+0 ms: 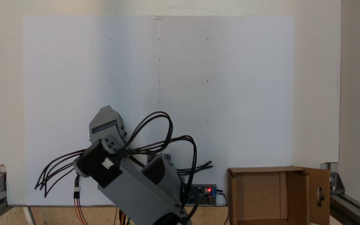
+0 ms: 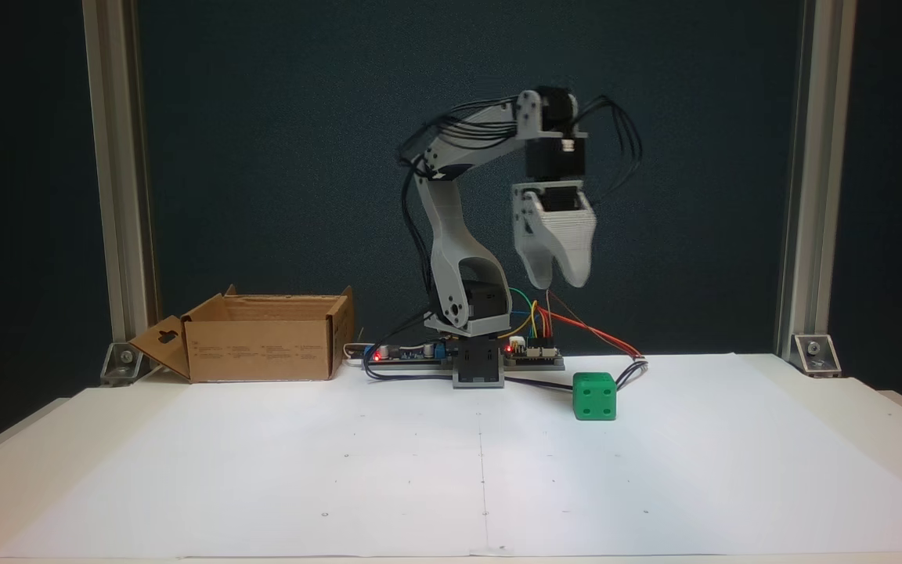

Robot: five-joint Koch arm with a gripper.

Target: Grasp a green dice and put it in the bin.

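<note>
From the front, in a fixed view, we see the green dice resting on the white paper sheet, low and to the right of the arm's base, well below the raised gripper. The gripper's two grey tips point down with a small gap between them, holding nothing. From above, in a fixed view, the arm hides that spot, and we cannot make out the gripper's jaws. The cardboard bin stands open, its lower edge cut off; its flap with the oval cut-out hangs outward.
</note>
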